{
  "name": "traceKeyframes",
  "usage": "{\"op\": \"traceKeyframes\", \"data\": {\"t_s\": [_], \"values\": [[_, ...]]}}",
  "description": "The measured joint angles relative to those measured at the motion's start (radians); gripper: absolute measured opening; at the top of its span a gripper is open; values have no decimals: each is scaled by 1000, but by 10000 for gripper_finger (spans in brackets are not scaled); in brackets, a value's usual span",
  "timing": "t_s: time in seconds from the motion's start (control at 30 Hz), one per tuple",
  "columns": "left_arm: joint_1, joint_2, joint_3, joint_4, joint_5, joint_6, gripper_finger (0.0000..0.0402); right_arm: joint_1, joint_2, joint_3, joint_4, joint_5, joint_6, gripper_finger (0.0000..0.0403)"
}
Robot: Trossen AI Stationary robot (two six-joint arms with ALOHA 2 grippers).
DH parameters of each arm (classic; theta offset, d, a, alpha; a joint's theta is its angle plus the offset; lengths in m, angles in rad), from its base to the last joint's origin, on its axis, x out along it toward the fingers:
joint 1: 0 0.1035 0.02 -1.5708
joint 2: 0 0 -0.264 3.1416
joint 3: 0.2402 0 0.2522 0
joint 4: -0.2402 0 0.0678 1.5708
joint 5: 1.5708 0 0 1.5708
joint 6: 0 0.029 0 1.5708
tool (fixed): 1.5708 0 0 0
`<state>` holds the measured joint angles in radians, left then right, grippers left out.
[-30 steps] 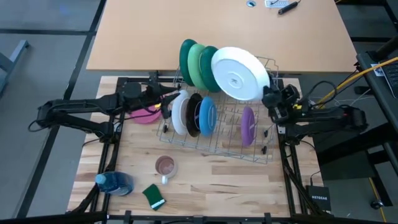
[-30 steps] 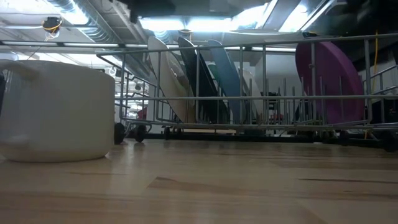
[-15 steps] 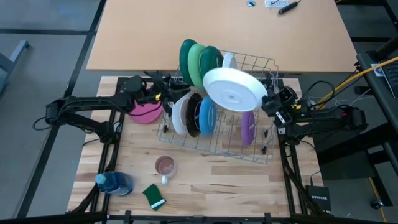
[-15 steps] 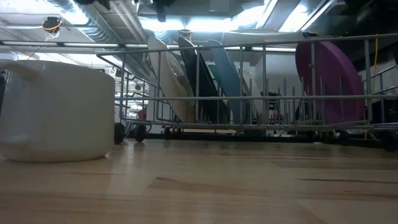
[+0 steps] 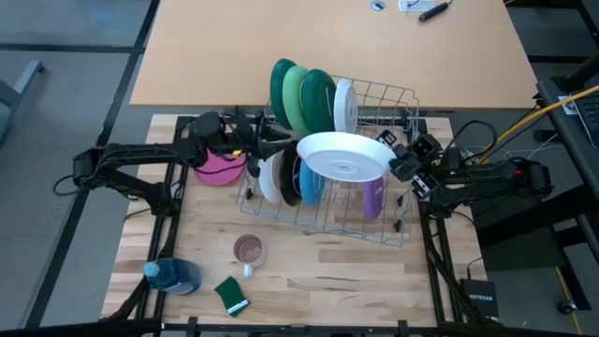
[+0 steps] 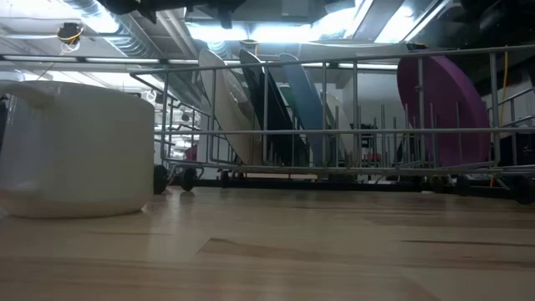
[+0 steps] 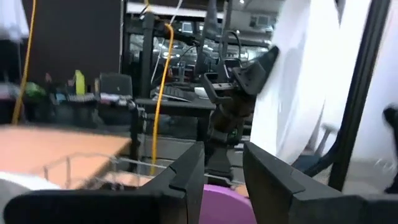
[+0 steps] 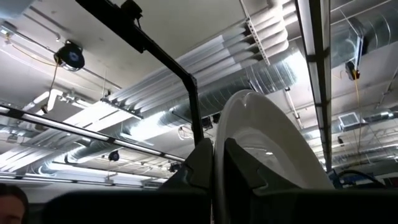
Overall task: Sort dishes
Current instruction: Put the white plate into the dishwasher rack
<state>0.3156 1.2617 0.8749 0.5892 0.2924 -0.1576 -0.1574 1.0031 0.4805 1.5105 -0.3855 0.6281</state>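
Over the rack [image 5: 374, 220] — white plate [image 5: 344, 155] now more edge-on in right tool [image 5: 401, 165].

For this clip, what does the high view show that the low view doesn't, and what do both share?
Only the high view: the right tool shut on the large white plate above the rack, the left tool near the rack's left end, green plates, pink plate, sponge. Only the low view: ceiling ducts and lights behind. Both: the rack with white, black, blue plates and the purple plate, plus the mug.
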Motion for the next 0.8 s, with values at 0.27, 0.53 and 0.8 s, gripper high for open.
{"op": "traceKeyframes", "data": {"t_s": [0.27,0.53,0.8], "values": [[-1,0,0,-6,-10,141,100,0,0,0,-30,-1,1,19],[-3,0,0,-11,71,23,100,0,0,0,-70,-1,3,19],[1,0,0,-8,65,211,100,0,0,0,-73,-1,4,19]]}}
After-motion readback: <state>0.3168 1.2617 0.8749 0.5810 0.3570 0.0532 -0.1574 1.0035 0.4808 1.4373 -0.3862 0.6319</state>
